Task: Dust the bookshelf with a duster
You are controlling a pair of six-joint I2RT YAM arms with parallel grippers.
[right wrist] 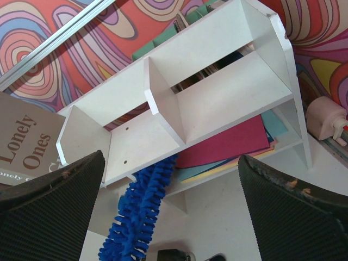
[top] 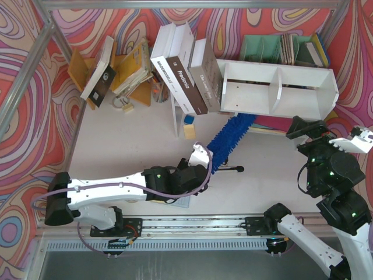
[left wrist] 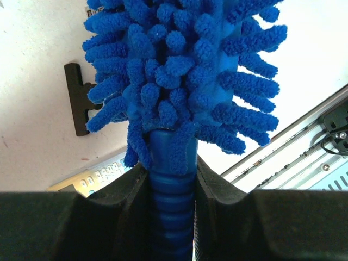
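The left gripper (left wrist: 173,179) clamps the duster (top: 233,137), the right gripper (top: 302,127) gapes empty, so a hard sweep could shove the unbraced bookshelf (top: 280,87) into the books (top: 186,81).

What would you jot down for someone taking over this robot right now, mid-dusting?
Tools: the left tool is shut on the duster, gripping its handle just below the fluff. The right tool is open and empty, facing the bookshelf.
Position: the duster's fluffy end reaches the bookshelf's lower front edge, below the left compartment in the top view.
Done: duster picked up and brought to the shelf.
Left: sweep the compartments and top; how much is already dusted cannot be told.
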